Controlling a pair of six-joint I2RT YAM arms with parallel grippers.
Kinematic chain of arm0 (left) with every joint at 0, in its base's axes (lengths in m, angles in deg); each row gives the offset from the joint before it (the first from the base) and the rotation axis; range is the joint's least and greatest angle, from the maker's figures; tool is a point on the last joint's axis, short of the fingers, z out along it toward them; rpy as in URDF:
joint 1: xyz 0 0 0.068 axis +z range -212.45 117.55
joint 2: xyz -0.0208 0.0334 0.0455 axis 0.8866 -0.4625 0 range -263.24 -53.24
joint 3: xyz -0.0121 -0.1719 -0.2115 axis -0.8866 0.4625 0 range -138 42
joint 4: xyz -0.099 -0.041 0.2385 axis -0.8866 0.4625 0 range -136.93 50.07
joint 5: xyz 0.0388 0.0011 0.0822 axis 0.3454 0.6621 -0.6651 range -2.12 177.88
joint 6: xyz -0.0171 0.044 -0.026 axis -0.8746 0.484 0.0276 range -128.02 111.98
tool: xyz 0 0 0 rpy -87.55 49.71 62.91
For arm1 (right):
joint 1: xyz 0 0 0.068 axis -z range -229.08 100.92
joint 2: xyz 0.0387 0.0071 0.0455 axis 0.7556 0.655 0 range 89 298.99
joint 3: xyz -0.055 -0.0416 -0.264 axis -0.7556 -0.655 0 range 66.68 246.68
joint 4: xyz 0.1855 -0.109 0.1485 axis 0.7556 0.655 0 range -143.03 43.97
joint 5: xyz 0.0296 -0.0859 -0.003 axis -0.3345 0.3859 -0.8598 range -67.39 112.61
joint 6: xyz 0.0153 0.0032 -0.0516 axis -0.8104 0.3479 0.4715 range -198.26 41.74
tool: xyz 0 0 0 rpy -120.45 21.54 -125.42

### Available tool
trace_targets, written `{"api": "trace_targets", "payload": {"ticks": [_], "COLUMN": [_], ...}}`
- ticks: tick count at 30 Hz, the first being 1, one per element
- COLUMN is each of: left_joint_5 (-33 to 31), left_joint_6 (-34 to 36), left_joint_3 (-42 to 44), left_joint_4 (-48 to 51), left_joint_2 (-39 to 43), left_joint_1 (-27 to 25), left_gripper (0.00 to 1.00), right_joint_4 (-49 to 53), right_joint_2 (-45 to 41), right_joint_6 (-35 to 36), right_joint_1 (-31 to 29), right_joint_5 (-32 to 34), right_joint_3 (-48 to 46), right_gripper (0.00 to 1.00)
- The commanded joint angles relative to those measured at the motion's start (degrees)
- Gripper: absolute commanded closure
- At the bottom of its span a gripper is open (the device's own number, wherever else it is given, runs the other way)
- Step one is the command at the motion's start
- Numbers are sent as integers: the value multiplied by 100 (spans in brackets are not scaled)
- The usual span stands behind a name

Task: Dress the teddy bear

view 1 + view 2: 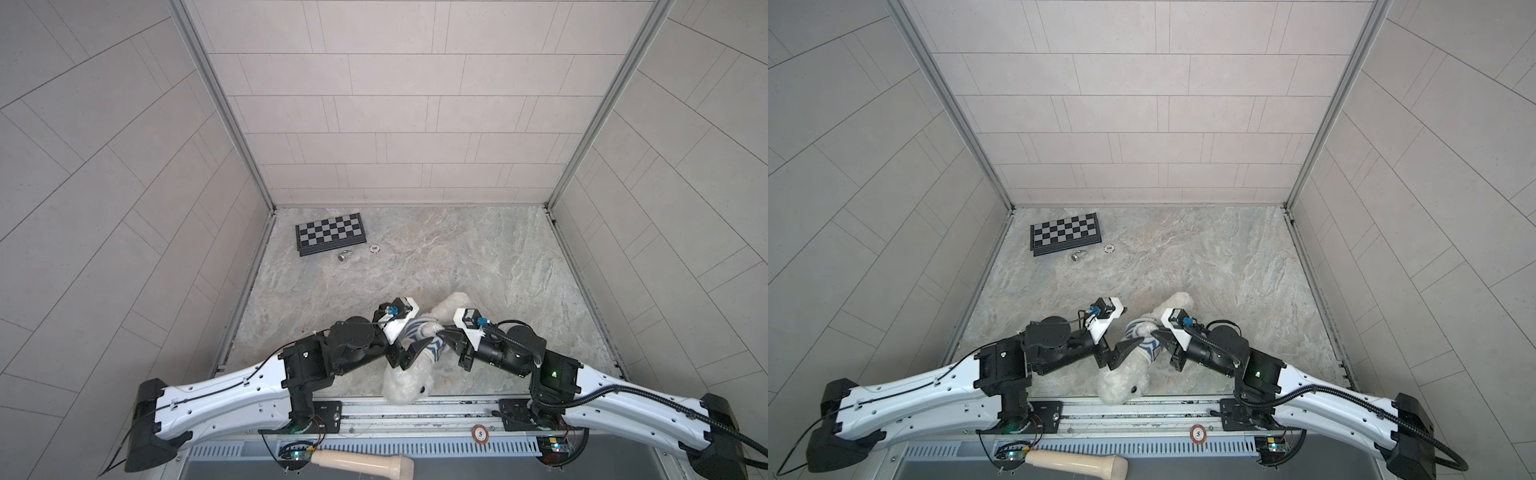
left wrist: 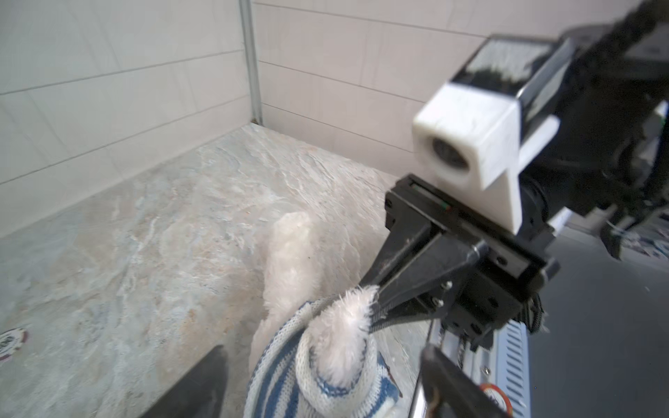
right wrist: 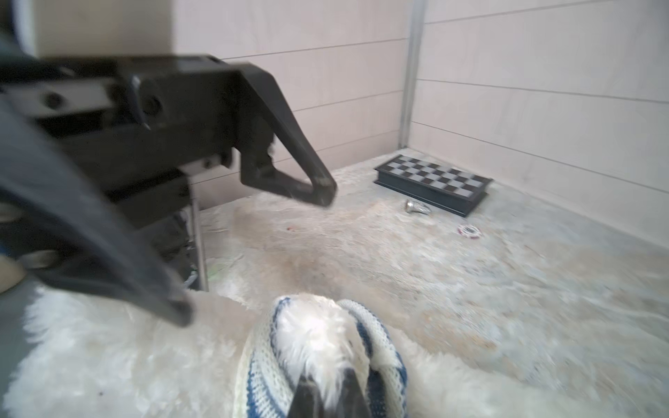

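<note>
The teddy bear (image 1: pixel 407 384) lies midway along the table's (image 1: pixel 498 270) near edge, the shirt (image 1: pixel 434 349) around its body. The left gripper (image 1: pixel 409 351) is at its left and the right gripper (image 1: pixel 439 332) at its right. In the far left corner sits the chessboard (image 1: pixel 330 232) — a chip (image 1: pixel 375 248) and a metal piece (image 1: pixel 343 255) lie just before it.

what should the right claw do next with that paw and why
Probably pull the paw gently outward, away from the body. The right claw is shut on its fur tip, which only just pokes out of the striped sleeve, so the arm looks not yet fully through. The left claw is open over the bear, holding nothing.
</note>
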Motion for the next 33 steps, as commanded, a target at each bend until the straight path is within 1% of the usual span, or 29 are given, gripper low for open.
{"api": "trace_targets", "payload": {"ticks": [1,2,6,10,13,15,17,20,21,24,29,31,33], "left_joint_5": [-944,-1215,-1524,-1617,-1323,-1077,-771,-509,-523,-639,-597,-513,-396], "left_joint_6": [-138,-159,-333,-374,-341,-284,-242,-232,-174,84,421,491,509], "left_joint_3": [-258,-240,89,442,701,860,1016,1118,1097,868,532,435,462], "left_joint_4": [122,150,-18,-216,-593,-953,-1419,-2065,-2163,-2253,-2568,-2754,-3145], "left_joint_2": [48,104,477,815,823,679,462,94,-18,-404,-1096,-1444,-1734], "left_joint_1": [11,11,2,2,-5,-78,-147,-180,-215,-271,-268,-267,-279], "left_gripper": [7,6,7,7,8,9,12,13,13,16,29,30,30], "right_joint_4": [151,309,938,1127,1220,1356,1548,1706,1694,1676,1824,1798,1795], "right_joint_2": [-34,-43,-84,-29,242,470,718,961,1020,1169,1177,1152,1148], "right_joint_6": [-1345,-1656,-2247,-2338,-2471,-2784,-3260,-3968,-4095,-4369,-4739,-4832,-4905], "right_joint_1": [21,21,57,199,268,278,299,304,300,299,299,305,307], "right_joint_5": [1781,2134,3012,3077,2929,2925,2956,2951,2898,2747,2762,2747,2713], "right_joint_3": [277,318,666,1121,1490,1833,2060,2223,2237,2221,2126,2097,2106], "right_gripper": [100,100,100,100,100,100,100,100,100,100,100,100,100]}}
